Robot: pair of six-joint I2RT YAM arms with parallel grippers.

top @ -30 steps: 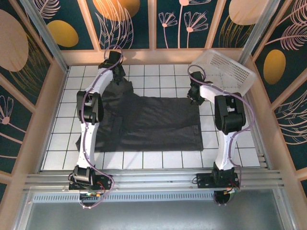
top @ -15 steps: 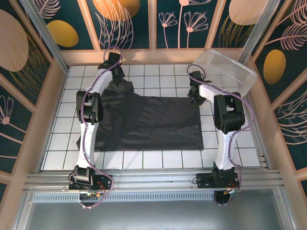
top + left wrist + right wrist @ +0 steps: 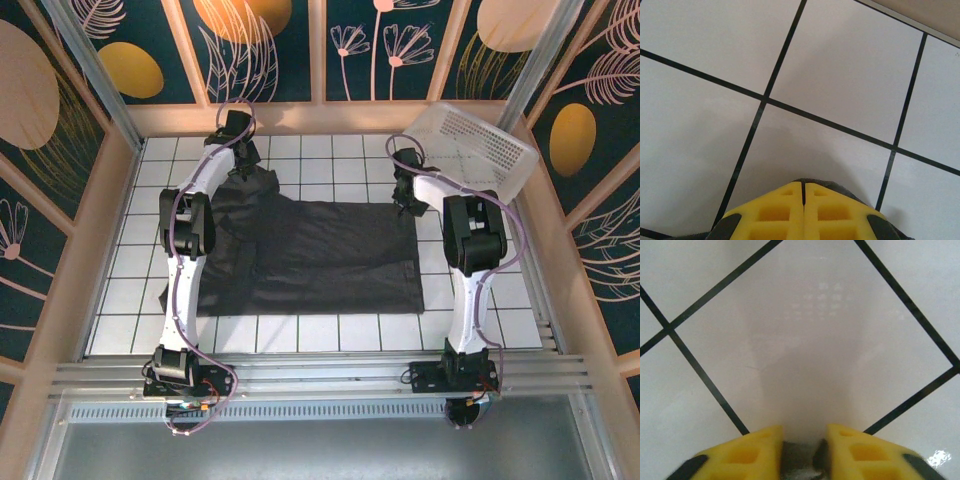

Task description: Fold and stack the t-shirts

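One t-shirt [image 3: 330, 250] is in sight: plain, nearly black, with no print, label or lettering that can be read. It lies spread flat across the middle of the white-tiled bench [image 3: 480, 300]. Its near edge runs roughly straight, and its left side is partly under the left arm in the top view. The far left corner is drawn up into a small peak off the tiles.

There are two arms, one at each far corner of the cloth. The left gripper [image 3: 243, 168] sits at the raised peak. In the left wrist view its two yellow fingers [image 3: 775, 212] are pressed together along a thin seam with a dark rim of cloth around the tips, so the jaws are closed on the t-shirt. The right gripper [image 3: 404, 200] sits at the far right corner. In the right wrist view its two yellow fingers [image 3: 745, 455] stand slightly apart with dark material wedged between them, so these jaws also clamp the t-shirt. Both wrist views look down on bare white tiles with black grout lines.

One white perforated basket [image 3: 470, 145] stands tilted at the far right corner of the bench, just beyond the right gripper. It carries no readable marking.
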